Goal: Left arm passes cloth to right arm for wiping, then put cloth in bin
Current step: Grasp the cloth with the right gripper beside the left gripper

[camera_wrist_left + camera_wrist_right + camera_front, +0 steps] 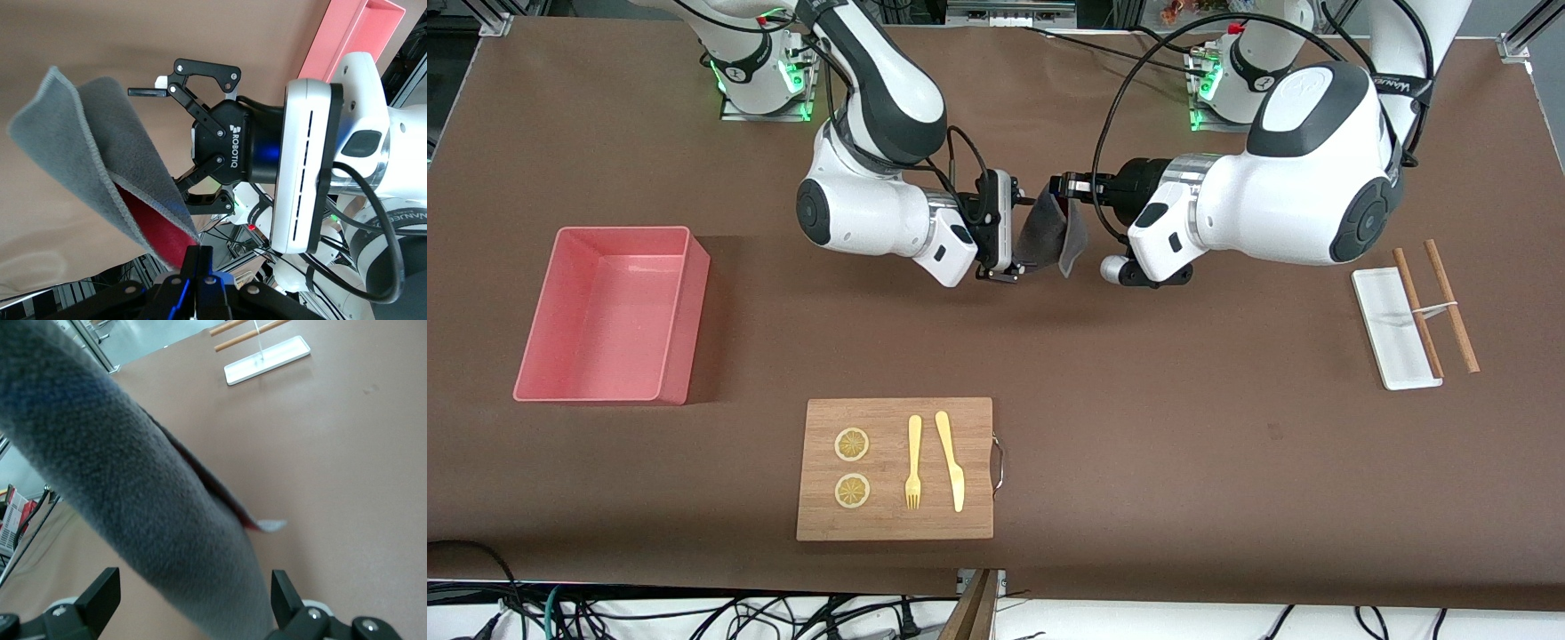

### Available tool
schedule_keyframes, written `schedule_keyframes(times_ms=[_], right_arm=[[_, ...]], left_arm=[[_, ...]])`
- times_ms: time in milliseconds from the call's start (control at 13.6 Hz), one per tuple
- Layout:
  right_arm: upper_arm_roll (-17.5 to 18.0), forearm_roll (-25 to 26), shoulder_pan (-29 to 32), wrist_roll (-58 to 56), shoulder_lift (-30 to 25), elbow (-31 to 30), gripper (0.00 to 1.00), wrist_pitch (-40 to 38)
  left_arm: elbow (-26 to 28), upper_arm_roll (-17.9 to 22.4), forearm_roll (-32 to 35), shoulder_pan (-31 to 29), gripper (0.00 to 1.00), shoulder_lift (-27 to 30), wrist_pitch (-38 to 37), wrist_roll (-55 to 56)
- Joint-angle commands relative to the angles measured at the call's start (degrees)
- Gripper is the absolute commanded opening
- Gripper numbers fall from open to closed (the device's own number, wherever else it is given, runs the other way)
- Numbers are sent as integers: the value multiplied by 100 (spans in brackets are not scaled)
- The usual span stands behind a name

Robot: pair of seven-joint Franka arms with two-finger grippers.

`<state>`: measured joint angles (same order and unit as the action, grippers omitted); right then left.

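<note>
Cloth hangs in the air over the mid table, grey w/ a red face showing inside the fold, pinched at its upper edge by the left claw, which is closed tight on it. Right claw is just beside it at the same height, fingers spread wide w/ the cloth hanging between them, not clamped. Both arms reach in from their bases & meet over the table's middle. Bin, pink, sits on the table toward the right arm's end, well apart from the cloth. Wooden board lies nearer the front camera, carrying two lemon slices, a yellow fork & knife. White tray w/ two wooden sticks across it sits toward the left arm's end.
</note>
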<state>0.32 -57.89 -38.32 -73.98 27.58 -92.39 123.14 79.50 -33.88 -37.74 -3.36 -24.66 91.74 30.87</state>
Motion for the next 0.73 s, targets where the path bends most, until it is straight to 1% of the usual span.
schedule_keyframes(times_ms=[0,293,367,514,587,660], right_arm=[[-41,-161,-114,322,-104,-139,100,166],[-41,-170,-237,332,-25,-139,99,430],[-41,-170,-255,332,-8,-121,95,474],[-41,-161,-255,323,10,-104,49,501],[-59,-170,-255,340,10,-95,17,484],[-67,-170,-255,340,1,-95,4,475]], left_arm=[[-163,-13,-128,-7,0,-92,-51,86],[-163,-13,-119,1,0,-92,-51,86],[-163,-13,-128,-7,0,-83,-51,86],[-163,-13,-128,-7,0,-92,-51,86],[-163,-13,-128,-7,0,-92,-51,95],[-163,-13,-128,-7,0,-92,-51,95]])
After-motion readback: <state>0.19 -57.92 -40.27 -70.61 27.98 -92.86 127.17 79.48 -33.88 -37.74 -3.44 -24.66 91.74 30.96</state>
